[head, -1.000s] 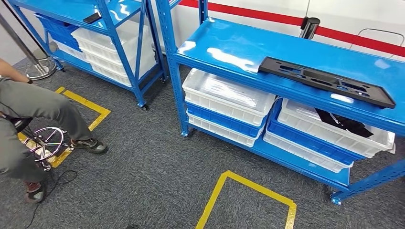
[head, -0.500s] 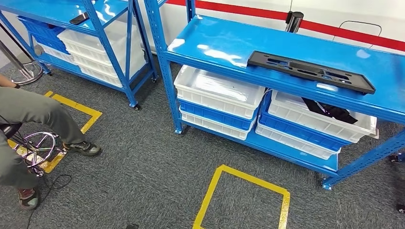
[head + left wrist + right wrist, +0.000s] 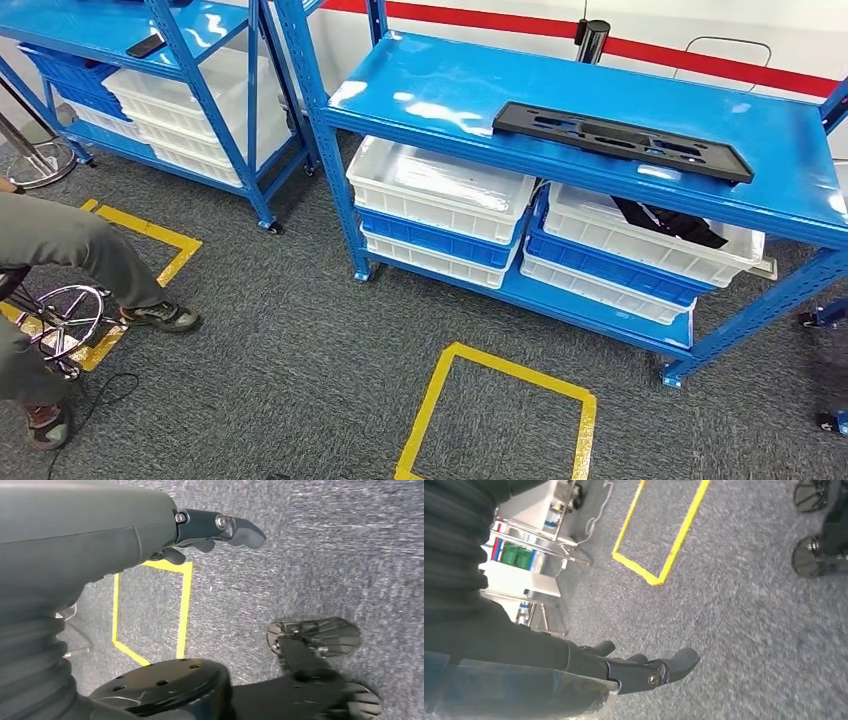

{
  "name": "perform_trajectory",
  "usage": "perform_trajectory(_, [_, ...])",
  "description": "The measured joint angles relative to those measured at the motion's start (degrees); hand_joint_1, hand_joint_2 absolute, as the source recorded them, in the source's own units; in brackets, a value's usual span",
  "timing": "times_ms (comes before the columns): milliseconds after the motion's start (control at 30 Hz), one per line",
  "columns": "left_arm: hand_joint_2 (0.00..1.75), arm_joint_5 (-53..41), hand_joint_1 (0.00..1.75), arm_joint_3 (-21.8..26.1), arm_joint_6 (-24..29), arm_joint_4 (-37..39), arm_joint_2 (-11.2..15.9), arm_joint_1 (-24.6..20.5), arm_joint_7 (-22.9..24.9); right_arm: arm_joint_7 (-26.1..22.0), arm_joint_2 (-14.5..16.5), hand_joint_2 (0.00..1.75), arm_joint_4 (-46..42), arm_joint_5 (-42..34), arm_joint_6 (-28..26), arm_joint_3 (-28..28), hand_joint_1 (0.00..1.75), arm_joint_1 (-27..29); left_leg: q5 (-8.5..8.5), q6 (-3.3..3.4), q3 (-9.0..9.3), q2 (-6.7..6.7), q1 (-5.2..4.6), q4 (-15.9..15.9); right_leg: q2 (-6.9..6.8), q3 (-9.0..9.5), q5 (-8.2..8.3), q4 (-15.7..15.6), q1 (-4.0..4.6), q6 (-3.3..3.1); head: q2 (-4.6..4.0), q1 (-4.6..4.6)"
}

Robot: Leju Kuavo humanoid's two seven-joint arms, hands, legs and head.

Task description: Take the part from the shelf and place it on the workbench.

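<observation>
workshop | blue steel shelving [image 3: 560, 95] | stacked bins [image 3: 440, 190] | floor tape [image 3: 500, 420]

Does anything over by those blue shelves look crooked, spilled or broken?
Nothing looks spilled or broken. The long black part lies flat on the blue shelf's top, set at a slant to its front edge. Another black piece lies loosely in a white bin beneath it.

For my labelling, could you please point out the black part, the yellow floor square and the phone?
black part [image 3: 620, 140], head view, middle of panel
yellow floor square [image 3: 428, 402], head view, left tape
phone [image 3: 147, 45], head view, centre
</observation>
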Motion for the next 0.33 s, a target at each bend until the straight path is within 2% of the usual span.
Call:
perform_trajectory(100, [1.75, 0.0, 0.0, 0.03, 0.0, 0.0, 0.08, 0.0, 0.12, 0.08, 0.07, 1.75, 0.0, 0.29, -0.06, -0.17, 0.0, -0.07, 0.77, 0.77, 0.41, 0.08, -0.45, -1.68, -0.04, -0.14, 0.45, -0.43, 0.11, 0.84, 0.0, -0.16])
perform_trajectory(167, [1.75, 0.0, 0.0, 0.04, 0.01, -0.01, 0.02, -0.03, 0.21, 0.15, -0.06, 1.75, 0.0, 0.48, -0.12, -0.22, 0.0, -0.08, 1.85, 1.27, 0.75, 0.25, -0.27, -3.15, -0.17, -0.91, -0.24, 0.6, 0.38, 1.08, 0.0, -0.01])
perform_trajectory(200, [1.75, -0.01, 0.0, 0.04, 0.01, -0.01, -0.04, -0.06, 0.25, 0.21, -0.14, 1.75, 0.0, 0.56, -0.16, -0.25, 0.0, -0.07, 2.37, 1.48, 0.86, 0.34, -0.19, -3.82, -0.22, -2.11, -1.52, 2.92, 0.48, 0.86, 0.0, 0.16])
perform_trajectory(267, [1.75, -0.04, 0.0, 0.05, 0.0, 0.0, -0.16, -0.04, 0.38, 0.31, -0.24, 1.75, 0.0, 0.67, -0.24, -0.29, 0.0, -0.02, 2.71, 1.71, 0.49, 0.46, -0.42, -4.02, -0.25, -5.82, -5.16, 10.71, 0.36, 0.28, 0.0, 0.36])
perform_trajectory(300, [1.75, -0.07, 0.0, 0.05, 0.0, 0.01, -0.22, -0.01, 0.43, 0.37, -0.28, 1.75, 0.0, 0.7, -0.27, -0.32, 0.0, 0.03, 2.77, 1.69, 0.31, 0.5, -0.56, -4.0, -0.26, -7.44, -6.45, 14.25, 0.31, 0.3, 0.0, 0.42])
perform_trajectory(333, [1.75, -0.09, 0.0, 0.06, 0.0, 0.01, -0.25, 0.0, 0.47, 0.38, -0.28, 1.75, 0.0, 0.71, -0.29, -0.34, 0.0, 0.06, 2.8, 1.68, 0.22, 0.52, -0.64, -3.99, -0.26, -8.31, -7.11, 16.15, 0.28, 0.34, 0.0, 0.42])
